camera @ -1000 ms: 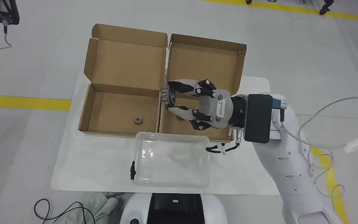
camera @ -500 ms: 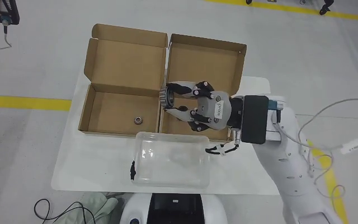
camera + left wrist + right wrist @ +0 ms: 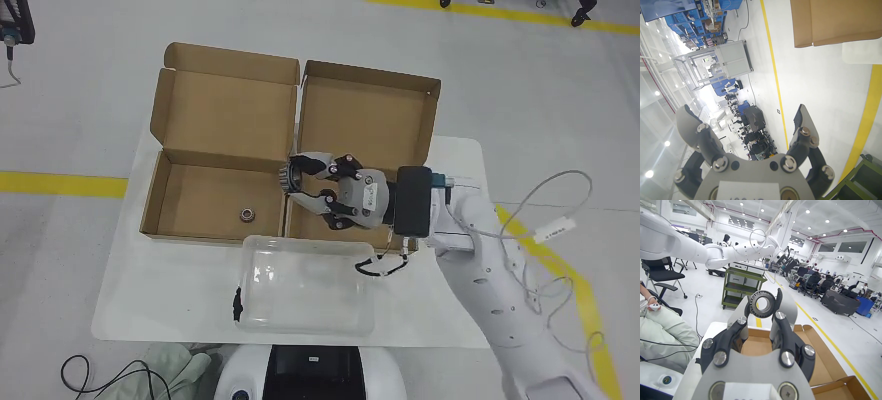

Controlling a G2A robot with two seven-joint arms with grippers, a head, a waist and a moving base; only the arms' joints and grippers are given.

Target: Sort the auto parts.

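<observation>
One bearing (image 3: 761, 312) clamped in R gripper (image 3: 762, 303); prob. best carry to 9 o'clock, lower inside L box (image 3: 195, 200), open gently.

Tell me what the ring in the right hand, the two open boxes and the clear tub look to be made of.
Ring: metal, probably steel; grey, glossy, ribbed rollers round its rim. Left box and right box: brown cardboard, matte, with creased fold-out flaps. Tub: clear plastic, seemingly thin; the table shows through it and it glints.
</observation>
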